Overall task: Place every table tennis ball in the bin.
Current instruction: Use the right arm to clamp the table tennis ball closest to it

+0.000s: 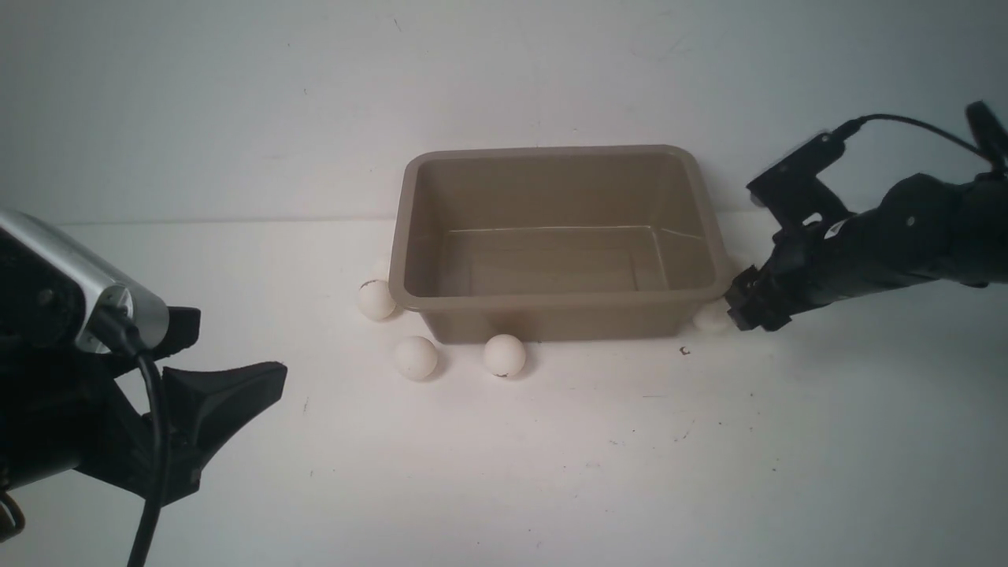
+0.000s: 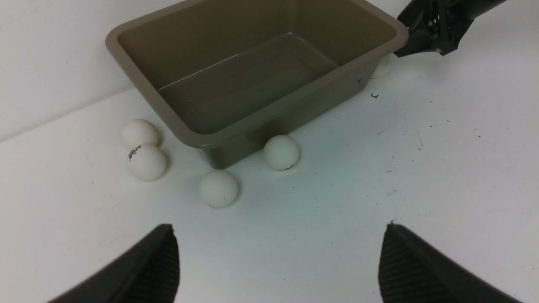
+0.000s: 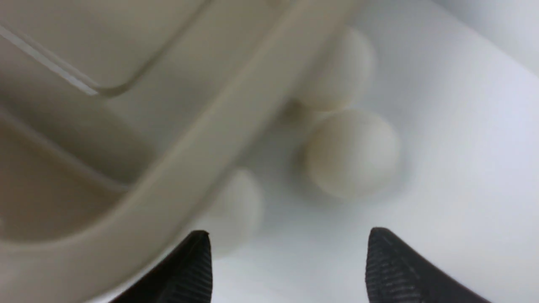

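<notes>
Table tennis balls [image 2: 218, 189]: seven, matte white, all on the table [image 1: 551, 472] outside the bin; one shows a dark print.
Bin [image 1: 555, 302]: taupe tub with rounded corners and a flared rim.
Corner ball [image 1: 711, 316]: just ahead of the right gripper [image 3: 288, 232], tucked under the bin's rim.
Right gripper: jaws apart, nothing between them.
Left gripper [image 2: 278, 227]: jaws wide apart, holding nothing; four balls lie ahead across open table.
Views: the left wrist view separates the ball pair [image 2: 140, 133] that the front view nearly merges; the right wrist view is blurred.
</notes>
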Action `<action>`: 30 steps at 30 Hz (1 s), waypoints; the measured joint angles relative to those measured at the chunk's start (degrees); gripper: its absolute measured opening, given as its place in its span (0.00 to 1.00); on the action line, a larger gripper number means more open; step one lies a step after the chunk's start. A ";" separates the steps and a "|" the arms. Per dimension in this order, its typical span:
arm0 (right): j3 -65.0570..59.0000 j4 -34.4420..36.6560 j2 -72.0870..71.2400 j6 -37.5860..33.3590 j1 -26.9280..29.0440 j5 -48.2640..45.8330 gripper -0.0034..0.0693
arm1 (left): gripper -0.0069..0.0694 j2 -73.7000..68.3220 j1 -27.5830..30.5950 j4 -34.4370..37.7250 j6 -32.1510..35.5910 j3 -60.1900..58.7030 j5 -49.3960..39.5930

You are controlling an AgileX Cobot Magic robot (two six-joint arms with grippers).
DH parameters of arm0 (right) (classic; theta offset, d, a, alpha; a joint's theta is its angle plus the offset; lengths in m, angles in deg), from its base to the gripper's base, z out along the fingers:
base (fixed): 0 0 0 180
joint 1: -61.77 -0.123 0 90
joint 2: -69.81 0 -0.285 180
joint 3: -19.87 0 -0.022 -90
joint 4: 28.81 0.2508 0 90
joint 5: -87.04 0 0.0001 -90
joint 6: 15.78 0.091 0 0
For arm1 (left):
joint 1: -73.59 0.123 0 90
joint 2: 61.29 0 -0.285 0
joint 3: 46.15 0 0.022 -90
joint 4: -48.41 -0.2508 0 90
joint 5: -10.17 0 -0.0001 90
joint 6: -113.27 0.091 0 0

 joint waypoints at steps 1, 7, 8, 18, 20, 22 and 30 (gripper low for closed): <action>0.06 0.00 -0.03 0.14 0.69 -0.24 0.66 | 0.85 0.00 0.00 0.00 0.00 0.00 0.00; 0.06 0.00 -0.03 0.44 1.94 -1.06 0.66 | 0.85 0.00 0.00 0.00 0.00 0.00 -0.42; 0.06 0.13 -0.03 0.44 1.94 -0.93 0.66 | 0.85 0.00 0.00 0.00 0.00 0.00 -0.47; 0.06 4.91 -0.03 0.44 1.94 0.16 0.66 | 0.85 0.00 0.00 0.00 0.00 0.00 -0.47; 0.06 5.73 -0.03 0.44 1.94 -1.83 0.66 | 0.85 0.00 0.00 0.00 0.00 0.00 -0.47; 0.06 5.86 -0.03 0.44 1.94 -3.89 0.66 | 0.85 0.00 0.00 0.00 0.00 0.00 -0.54; 0.06 7.83 -0.03 -1.13 1.05 -7.78 0.66 | 0.85 0.00 0.00 0.00 0.00 0.00 -0.61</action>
